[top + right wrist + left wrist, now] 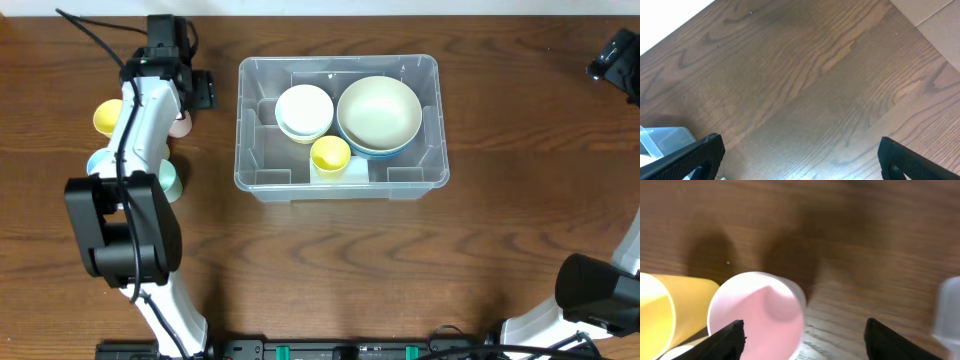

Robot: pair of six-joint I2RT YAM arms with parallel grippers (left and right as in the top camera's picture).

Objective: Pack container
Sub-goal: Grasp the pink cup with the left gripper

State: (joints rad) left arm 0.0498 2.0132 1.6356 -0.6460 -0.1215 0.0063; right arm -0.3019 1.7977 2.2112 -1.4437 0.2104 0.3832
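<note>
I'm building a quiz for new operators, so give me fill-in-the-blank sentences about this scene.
The table cup between the left gripper's fingers is ____.
The packed cup inside the container is ____.
The right gripper, holding nothing, is ____.
Missing words: pink; yellow; open.

Left arm (140, 120), left of the container (340, 62): white tubular links, bulky black joint housings, black cable routed along the upper link. Right arm (595, 287), right of the container: white link, black joint housing, black wrist block. Left fingertips (726, 341) and right fingertips (696, 157): matte black, wedge-shaped.
</note>
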